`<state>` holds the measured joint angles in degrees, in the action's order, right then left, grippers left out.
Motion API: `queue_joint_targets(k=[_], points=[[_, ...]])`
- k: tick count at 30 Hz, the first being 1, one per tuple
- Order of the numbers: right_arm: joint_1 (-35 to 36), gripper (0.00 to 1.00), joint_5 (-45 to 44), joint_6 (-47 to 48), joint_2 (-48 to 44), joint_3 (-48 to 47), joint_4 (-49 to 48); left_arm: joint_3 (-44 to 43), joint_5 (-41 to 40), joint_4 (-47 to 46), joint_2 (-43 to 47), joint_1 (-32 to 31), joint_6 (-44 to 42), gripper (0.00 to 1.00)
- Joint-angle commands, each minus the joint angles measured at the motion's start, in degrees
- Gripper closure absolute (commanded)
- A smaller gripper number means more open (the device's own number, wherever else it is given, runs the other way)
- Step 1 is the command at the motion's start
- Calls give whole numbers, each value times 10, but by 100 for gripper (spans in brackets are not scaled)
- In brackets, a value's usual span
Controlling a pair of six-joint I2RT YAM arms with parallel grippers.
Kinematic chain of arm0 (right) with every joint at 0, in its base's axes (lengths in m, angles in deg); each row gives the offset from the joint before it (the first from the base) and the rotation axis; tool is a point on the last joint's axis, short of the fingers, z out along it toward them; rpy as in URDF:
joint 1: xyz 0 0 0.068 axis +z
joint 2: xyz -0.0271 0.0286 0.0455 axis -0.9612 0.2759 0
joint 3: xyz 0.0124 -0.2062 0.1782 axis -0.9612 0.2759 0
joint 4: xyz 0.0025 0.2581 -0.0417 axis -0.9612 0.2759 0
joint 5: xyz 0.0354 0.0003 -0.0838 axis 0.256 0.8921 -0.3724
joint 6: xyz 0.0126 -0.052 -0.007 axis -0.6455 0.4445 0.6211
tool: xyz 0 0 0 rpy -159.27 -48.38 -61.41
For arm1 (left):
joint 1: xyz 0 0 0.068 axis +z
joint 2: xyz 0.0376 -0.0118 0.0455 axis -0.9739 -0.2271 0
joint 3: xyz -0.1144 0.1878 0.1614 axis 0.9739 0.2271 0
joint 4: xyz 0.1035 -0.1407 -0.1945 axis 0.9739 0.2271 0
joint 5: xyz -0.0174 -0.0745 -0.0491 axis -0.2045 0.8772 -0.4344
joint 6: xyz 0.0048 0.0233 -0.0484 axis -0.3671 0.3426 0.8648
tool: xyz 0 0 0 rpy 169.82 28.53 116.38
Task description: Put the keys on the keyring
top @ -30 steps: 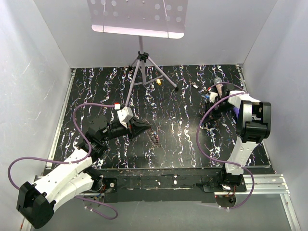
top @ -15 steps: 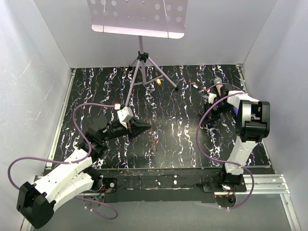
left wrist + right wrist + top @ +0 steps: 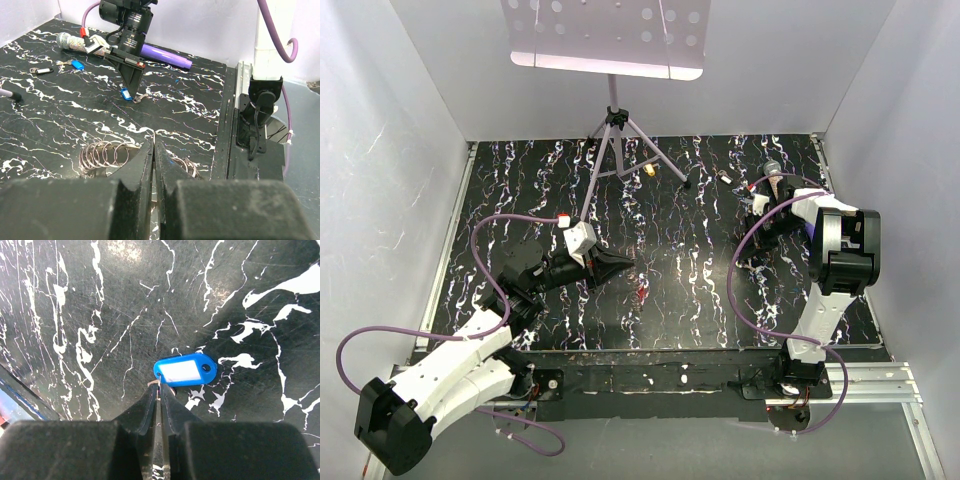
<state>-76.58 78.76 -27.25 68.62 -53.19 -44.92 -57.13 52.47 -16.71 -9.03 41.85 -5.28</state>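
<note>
My left gripper [image 3: 154, 142] is shut. The keyring [image 3: 102, 155], a coil of thin grey wire loops, sticks out on both sides of its fingers well above the black marbled table [image 3: 60, 115]. My right gripper [image 3: 160, 387] points down at the far right [image 3: 757, 207]. It is shut on the small metal ring at the end of a blue key [image 3: 185, 370], which lies flat on the table. From the left wrist view that blue key [image 3: 126, 94] sits right under the right fingers. A second blue key [image 3: 77, 64] and a dark key [image 3: 42, 71] lie farther back.
A microphone with a glittery handle [image 3: 70, 41] and a thick purple tube [image 3: 165, 55] lie behind the right gripper. A yellow key [image 3: 650, 170] rests near the foot of the tripod stand [image 3: 613, 120]. White walls box in the table. A metal rail [image 3: 880, 385] runs along the near edge.
The right jaws have closed in on the blue key's metal ring. Neither arm has shifted noticeably, and the left gripper stays shut.
</note>
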Motion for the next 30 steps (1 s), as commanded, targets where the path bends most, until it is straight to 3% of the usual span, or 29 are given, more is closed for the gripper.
queue_joint_targets(k=[1, 5, 15, 25, 30], points=[[2, 88, -2, 8, 5, -22, 14, -3, 3, -12, 10, 2, -7, 100], [1, 99, 3, 10, 5, -23, 19, -3, 2, -12, 10, 2, -8, 100], [1, 99, 27, 22, -9, -21, 20, -3, 8, -12, 15, 2, -9, 100], [2, 99, 125, 120, -159, -38, 59, -3, 11, -28, 40, 2, -4, 100], [1, 99, 199, 222, -231, -86, 150, -12, 21, -48, 52, 4, 2, 100]])
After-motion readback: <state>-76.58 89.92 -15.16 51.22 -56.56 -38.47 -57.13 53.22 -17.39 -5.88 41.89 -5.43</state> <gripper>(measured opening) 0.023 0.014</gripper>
